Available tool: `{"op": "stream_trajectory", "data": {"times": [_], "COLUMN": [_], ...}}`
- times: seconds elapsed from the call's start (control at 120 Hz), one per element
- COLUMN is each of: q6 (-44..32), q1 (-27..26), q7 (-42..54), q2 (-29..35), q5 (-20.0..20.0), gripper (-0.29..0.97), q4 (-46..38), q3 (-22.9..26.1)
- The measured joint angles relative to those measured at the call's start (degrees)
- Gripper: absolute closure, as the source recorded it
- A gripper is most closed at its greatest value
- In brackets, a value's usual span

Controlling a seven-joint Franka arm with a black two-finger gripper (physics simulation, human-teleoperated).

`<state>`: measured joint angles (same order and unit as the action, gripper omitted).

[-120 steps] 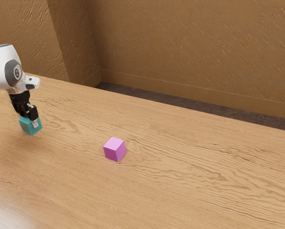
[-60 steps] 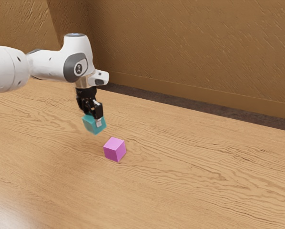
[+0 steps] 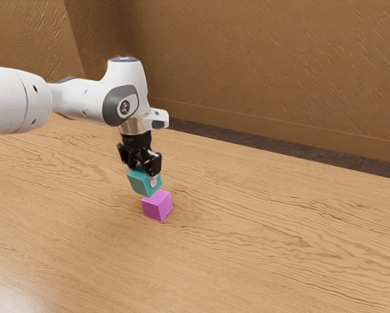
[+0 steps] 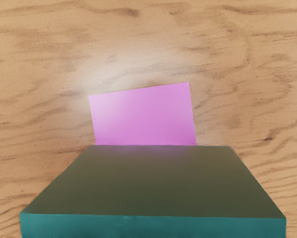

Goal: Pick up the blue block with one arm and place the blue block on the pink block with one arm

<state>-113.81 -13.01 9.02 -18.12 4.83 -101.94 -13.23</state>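
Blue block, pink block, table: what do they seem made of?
Blue block: smooth, matte teal faces of uniform colour, likely plastic or painted; cannot tell which. Pink block: same flat, matte look. Table: wood grain with a soft sheen.

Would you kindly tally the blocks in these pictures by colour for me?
blue block: 1
pink block: 1
Total: 2
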Motion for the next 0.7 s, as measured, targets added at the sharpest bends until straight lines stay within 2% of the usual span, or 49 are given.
{"op": "stream_trajectory", "data": {"times": [0.7], "q6": [-1.4], "q1": [-2.2], "q7": [-10.3], "q2": [-2.5], "q5": [-3.0], "gripper": [0.32], "q4": [1.0], "q3": [0.1]}}
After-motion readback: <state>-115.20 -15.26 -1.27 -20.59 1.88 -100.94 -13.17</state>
